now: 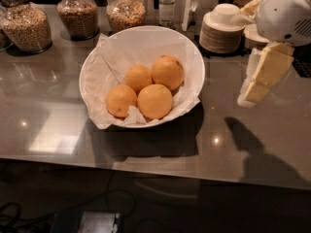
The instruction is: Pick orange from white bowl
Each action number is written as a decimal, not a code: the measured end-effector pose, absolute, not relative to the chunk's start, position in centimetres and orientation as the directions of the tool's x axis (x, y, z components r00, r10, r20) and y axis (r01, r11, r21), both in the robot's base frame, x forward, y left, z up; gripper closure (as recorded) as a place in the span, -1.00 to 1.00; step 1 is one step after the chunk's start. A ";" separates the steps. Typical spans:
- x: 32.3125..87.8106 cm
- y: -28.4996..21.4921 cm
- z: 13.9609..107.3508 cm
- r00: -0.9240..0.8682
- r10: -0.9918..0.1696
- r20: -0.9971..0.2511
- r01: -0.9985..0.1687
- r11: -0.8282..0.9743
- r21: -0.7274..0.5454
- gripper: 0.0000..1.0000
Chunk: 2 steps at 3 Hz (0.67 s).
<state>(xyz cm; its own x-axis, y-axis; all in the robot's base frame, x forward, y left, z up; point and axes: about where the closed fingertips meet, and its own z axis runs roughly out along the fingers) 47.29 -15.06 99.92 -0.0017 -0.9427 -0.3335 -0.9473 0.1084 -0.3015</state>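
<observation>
Centrally in the frame, a large round white bowl (192, 52) with a crumpled white paper lining (103, 84) stands on the glossy grey-brown table (53, 106). Four fruits lie close together inside it. The round pebbly-skinned orange (167, 72), slightly the biggest and marked by a small dark speck at its upper right, sits at the back right of the cluster. It touches a smaller orange fruit (138, 77) to its left and the front orange fruit (155, 101) below it. A fourth small orange fruit (120, 100) lies at the lower left, against the paper. The robot's cream-coloured pincer (249, 97) is at the right of the frame, slanting down and to the left from the white rounded arm housing (286, 13). It is well apart from the bowl and holds nothing visible; it is spread fully open. Its dark shadow (252, 147) falls on the table below it. Along the upper left edge stand three glass jars of grain (77, 14). At the upper right, just behind the bowl, is a stack of cream plates and small bowls (221, 29).
</observation>
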 end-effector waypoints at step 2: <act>51.1 -7.3 102.4 0.181 -0.874 -0.451 -0.932 -0.006 -0.363 -1.00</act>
